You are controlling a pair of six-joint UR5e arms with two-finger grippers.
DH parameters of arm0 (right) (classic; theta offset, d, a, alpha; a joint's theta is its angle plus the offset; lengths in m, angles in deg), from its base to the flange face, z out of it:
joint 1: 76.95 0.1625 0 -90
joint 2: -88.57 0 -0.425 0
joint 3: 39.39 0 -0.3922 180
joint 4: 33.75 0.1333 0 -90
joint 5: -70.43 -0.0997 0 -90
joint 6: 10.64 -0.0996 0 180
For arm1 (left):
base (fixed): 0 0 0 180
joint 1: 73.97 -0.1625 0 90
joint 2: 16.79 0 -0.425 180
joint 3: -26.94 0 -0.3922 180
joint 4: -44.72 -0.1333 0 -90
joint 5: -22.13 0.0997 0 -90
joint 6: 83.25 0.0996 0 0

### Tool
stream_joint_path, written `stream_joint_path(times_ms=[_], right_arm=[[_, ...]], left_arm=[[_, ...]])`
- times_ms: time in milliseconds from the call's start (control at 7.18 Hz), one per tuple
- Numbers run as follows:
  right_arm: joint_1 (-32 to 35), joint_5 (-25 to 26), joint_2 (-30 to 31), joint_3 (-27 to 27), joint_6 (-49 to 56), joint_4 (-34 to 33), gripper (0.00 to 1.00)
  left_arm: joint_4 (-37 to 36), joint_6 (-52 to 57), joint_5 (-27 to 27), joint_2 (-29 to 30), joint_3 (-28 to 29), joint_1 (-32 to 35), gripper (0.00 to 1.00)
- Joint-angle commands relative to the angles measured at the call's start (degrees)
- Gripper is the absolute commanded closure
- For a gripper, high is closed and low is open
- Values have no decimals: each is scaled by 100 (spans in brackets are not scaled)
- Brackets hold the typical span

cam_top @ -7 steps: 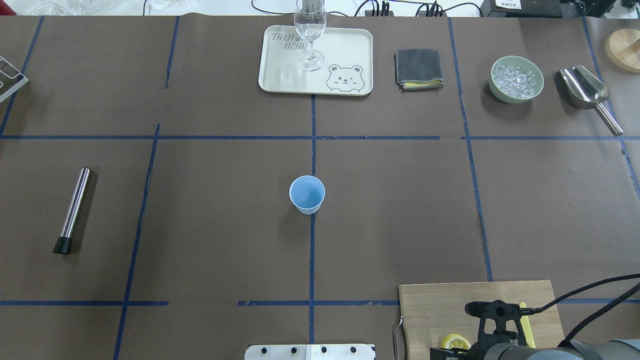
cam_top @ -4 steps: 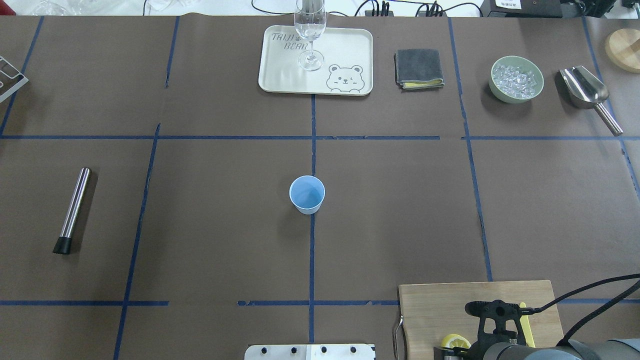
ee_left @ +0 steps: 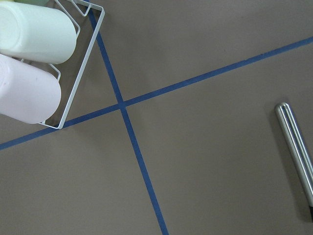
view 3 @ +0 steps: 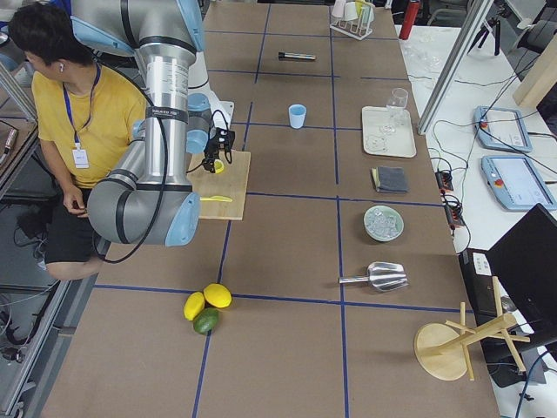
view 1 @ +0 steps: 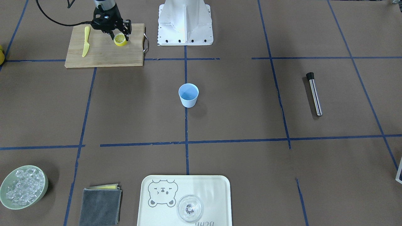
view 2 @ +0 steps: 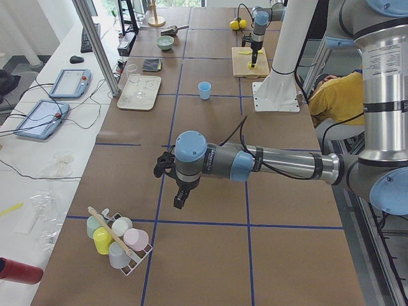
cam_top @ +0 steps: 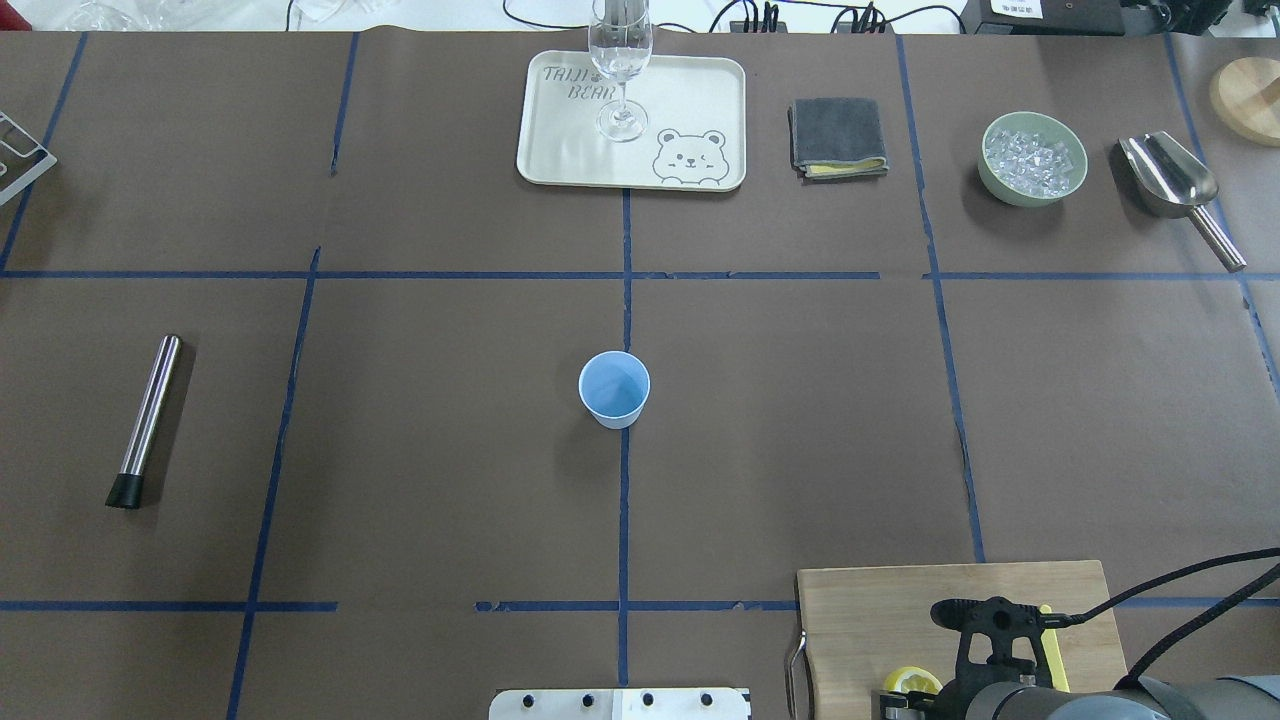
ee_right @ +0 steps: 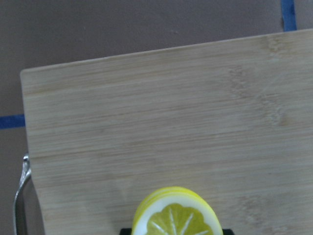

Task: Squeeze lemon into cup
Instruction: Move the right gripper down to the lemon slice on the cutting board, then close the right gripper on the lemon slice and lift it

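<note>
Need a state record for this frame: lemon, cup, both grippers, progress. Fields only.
lemon: on the cutting board, cut face showing
cup: upright at table centre, on a blue tape line, looks empty
right gripper: low over the board, a finger on either side of the lemon; contact unclear
left gripper: above bare table near the wire rack of cups; open or shut cannot be told
yellow knife: flat on the board, apart from the lemon
progress: lemon not yet brought to the cup
</note>
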Motion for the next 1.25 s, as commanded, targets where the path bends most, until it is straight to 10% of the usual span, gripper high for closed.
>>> stream_joint_path(times_ms=[0,1115], right_arm=[[120,-4,29,-75,-1,3,69],[374,5,293,-655,-89,-6,67]], left_arm=[[0,3,0,-15,-8,3,0],[0,11,0,-103,-69,12,0]])
